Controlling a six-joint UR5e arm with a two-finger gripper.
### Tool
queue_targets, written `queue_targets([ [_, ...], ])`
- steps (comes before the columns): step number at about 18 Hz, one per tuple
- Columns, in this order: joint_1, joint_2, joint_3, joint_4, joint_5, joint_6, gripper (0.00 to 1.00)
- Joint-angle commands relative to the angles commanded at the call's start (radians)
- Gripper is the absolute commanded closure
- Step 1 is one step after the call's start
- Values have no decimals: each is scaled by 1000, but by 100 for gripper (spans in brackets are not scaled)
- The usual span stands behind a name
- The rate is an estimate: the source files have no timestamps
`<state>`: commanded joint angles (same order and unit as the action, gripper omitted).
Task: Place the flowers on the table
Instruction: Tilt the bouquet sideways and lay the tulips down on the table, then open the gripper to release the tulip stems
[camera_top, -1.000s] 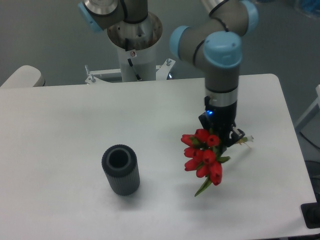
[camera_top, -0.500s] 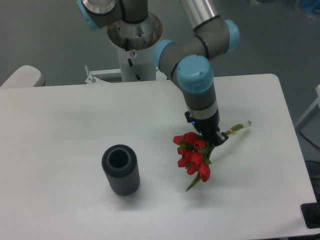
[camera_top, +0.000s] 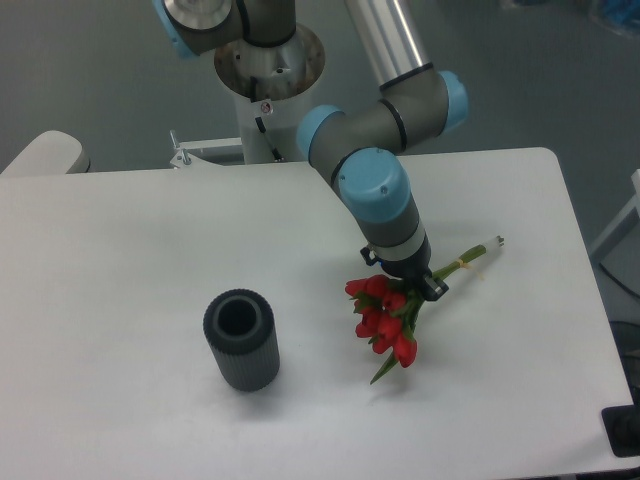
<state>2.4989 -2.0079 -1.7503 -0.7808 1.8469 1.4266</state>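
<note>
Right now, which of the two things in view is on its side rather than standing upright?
The flowers, red tulips held in the gripper; the dark ribbed vase stands upright, apart.

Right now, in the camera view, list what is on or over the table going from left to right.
Vase → flowers, red heads lower left, with the stem ends trailing out farthest right over the table.

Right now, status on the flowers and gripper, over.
Gripper holding flowers, jaws hidden. Bouquet low at the table, contact unclear. Vase apart, nothing in the way.
</note>
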Motion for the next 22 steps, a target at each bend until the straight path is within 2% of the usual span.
queue_targets([
  [16, -18, -57, 8, 0, 2, 12, 73],
  [17, -18, -57, 8, 0, 2, 12, 69],
  [18, -18, -57, 15, 0, 0, 12, 58],
  [19, -18, -55, 21, 0, 0, 14, 42],
  [20, -18, -55, 28, 0, 0, 15, 18],
  [21, -18, -54, 35, -2, 0, 23, 8],
  [22, -17, -49, 46, -2, -3, 37, 4],
])
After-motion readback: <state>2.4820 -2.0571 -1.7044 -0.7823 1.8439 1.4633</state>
